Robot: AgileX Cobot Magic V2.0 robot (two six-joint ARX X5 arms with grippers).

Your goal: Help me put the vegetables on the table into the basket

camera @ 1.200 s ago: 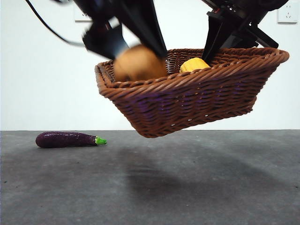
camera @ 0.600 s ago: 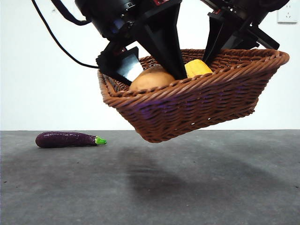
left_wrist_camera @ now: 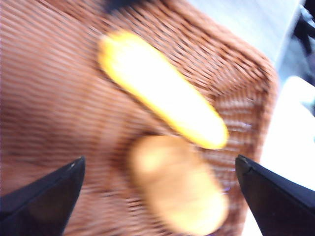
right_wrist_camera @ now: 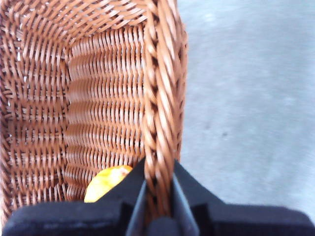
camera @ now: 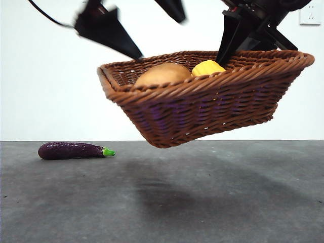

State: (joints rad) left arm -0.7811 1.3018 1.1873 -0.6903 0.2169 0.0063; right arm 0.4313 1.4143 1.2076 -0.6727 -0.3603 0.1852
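The basket (camera: 202, 101) hangs clear of the table (camera: 202, 202), tilted, its rim higher on the side where the right gripper (right_wrist_camera: 158, 196) is clamped on it. In the right wrist view the two black jaws pinch the braided rim between them, one inside the wall and one outside. Open air shows under the basket's whole base in the front view, and its shadow falls on the grey surface below.

Inside the basket lie two vegetables. The brown potato (camera: 163, 74) sits toward the low side, its rounded top just above the rim. The bumpy yellow vegetable (camera: 207, 68) lies beside it, nearer the right gripper; its end also shows by that gripper's inner jaw (right_wrist_camera: 106, 182). From the left wrist camera the two lie close together on the woven floor, possibly touching, though the blur makes that hard to settle.

The left gripper (left_wrist_camera: 157, 196) hovers above the basket's low side with its jaws spread wide and nothing between them.

The slim dark purple eggplant (camera: 75, 150) lies on its side near the table's far edge, well apart from the basket, its green stem pointing toward the basket's side. The near part of the table is bare, dark and speckled.
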